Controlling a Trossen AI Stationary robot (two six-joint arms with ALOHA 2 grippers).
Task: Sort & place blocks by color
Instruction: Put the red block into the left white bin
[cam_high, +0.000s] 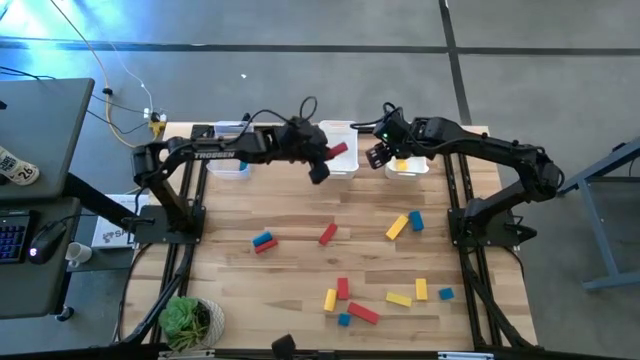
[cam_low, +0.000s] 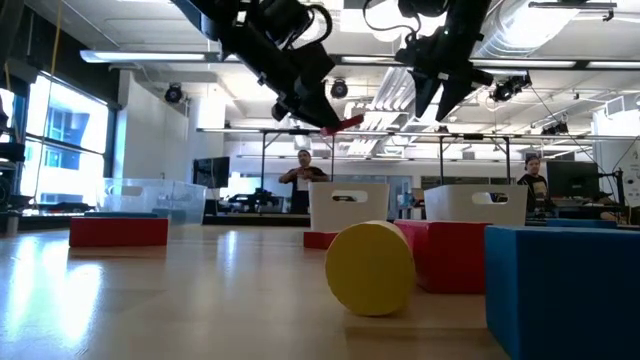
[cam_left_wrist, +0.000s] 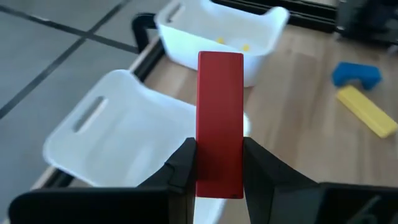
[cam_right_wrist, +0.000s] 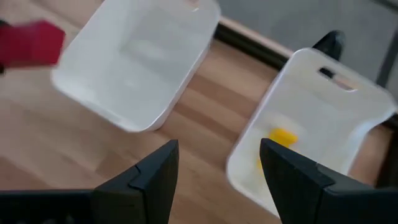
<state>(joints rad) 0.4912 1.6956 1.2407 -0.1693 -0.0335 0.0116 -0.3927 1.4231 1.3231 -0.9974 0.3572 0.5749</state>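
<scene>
The left gripper (cam_left_wrist: 217, 171) held a red block (cam_left_wrist: 219, 124) clamped between its jaws, up in the air above the middle bin (cam_high: 340, 160), which looked empty. The step in hand seemed to be the drop; the next move called for opening the jaws over that bin. Just beside it, the right gripper (cam_right_wrist: 217, 171) hovered with jaws apart and empty over the bin holding yellow blocks (cam_right_wrist: 283, 135). More blocks (cam_high: 350, 290) lay on the table well away from the middle bin

One red bar (cam_left_wrist: 219, 124) hangs pinched above the middle white bin; the other red, yellow and blue blocks (cam_high: 400, 225) lie scattered across the wooden table.
</scene>
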